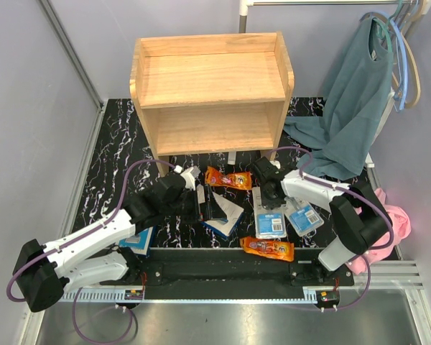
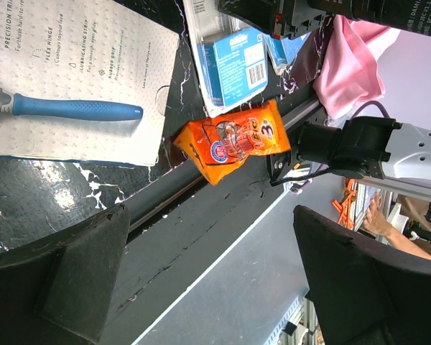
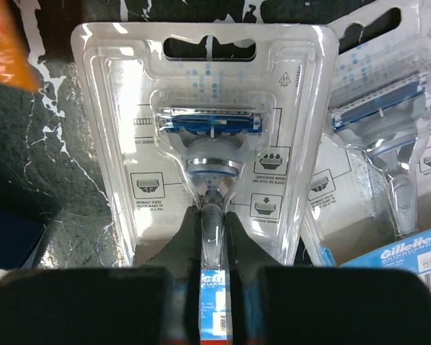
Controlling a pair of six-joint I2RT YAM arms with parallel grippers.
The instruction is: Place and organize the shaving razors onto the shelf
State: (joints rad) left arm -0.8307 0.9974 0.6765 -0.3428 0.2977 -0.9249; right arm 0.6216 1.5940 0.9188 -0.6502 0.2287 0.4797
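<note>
Nearest the arm bases, the near orange packet (image 1: 267, 248) lies flat at the near edge of the black marbled table (image 1: 111, 169). It is glossy, with red-and-blue print. To the left, the covered box (image 1: 136, 241), white and blue, lies partly under the left arm.

Just beyond are two clear blisters on blue cards, each showing a razor with a blue-and-silver head. These are the gripped blister pack (image 3: 212, 108) and, just beside it, the second blister pack (image 3: 388, 136). The right gripper (image 3: 212, 241) has its jaws narrow, pinching the handle bulge of the gripped blister pack.

At centre lies the open-lying box (image 2: 79, 79), white, picturing a blue-handled razor. The left gripper (image 2: 212, 237) hangs above this area, jaws wide, holding nothing.

Farther on lies the far orange packet (image 1: 228, 178), just in front of the shelf (image 1: 212, 90), a pale-wood two-tier unit with raised rims.

Count: two orange packets, two blisters, two boxes. All six lie on the table.
</note>
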